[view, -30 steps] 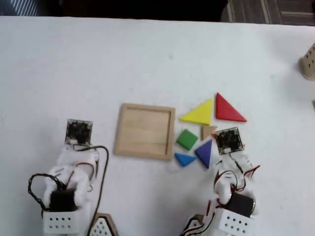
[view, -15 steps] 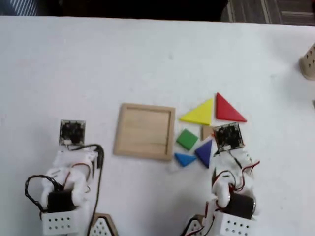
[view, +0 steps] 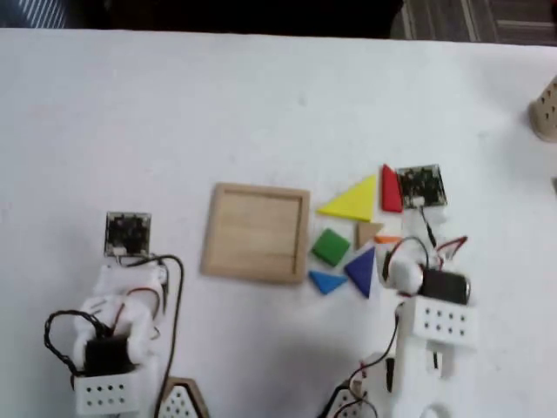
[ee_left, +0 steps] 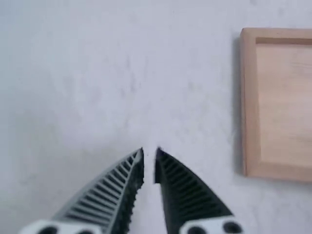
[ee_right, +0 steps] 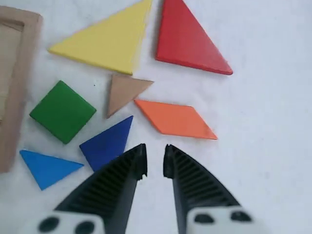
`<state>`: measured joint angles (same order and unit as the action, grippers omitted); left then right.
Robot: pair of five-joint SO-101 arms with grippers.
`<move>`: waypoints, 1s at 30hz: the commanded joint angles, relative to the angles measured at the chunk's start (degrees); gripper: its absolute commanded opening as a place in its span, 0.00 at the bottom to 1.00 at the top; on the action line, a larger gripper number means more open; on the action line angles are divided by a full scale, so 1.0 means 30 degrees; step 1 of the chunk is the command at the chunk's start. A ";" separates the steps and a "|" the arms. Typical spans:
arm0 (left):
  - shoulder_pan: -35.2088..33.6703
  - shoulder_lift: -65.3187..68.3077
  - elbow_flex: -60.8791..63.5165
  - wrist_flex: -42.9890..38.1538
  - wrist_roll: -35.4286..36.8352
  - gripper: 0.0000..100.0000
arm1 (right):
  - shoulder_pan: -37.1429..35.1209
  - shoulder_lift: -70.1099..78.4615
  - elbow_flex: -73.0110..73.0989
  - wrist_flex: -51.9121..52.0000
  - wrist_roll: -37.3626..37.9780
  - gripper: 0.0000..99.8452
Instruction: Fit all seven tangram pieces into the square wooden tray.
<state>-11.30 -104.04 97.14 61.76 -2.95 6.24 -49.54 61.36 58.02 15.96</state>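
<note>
The square wooden tray (view: 257, 232) sits empty, with the seven tangram pieces (view: 352, 202) loose just beside it (orange parallelogram (ee_right: 175, 119) nearest the right gripper (ee_right: 154, 161)). That gripper and the left gripper (ee_left: 149, 165) are each nearly closed, holding nothing

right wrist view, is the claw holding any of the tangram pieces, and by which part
Nothing is held. The right claw hangs nearly shut and empty, just short of the orange parallelogram.

Bright, even light throughout, with faint soft shadows.
</note>
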 commanded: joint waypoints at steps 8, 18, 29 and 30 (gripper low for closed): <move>-0.0396 -0.0190 -0.0059 -0.0821 -0.0586 0.03 | -0.2945 0.6198 -0.0938 -0.3560 -0.2374 0.07; -0.0454 -0.0190 -0.0059 -0.1495 -0.0557 0.03 | -0.3092 0.6256 -0.0469 -0.3619 -0.2256 0.07; -0.0454 -0.0161 -0.0059 -0.1231 -0.0674 0.03 | -0.4293 0.6403 -0.0352 -0.2271 -0.2696 0.19; -0.0454 -0.0161 -0.0059 -0.1231 -0.0674 0.03 | -0.4322 0.6432 -0.0322 -0.2271 -0.2960 0.22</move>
<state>-11.38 -104.04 97.14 59.30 -3.30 -6.33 -30.64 60.75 50.29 9.63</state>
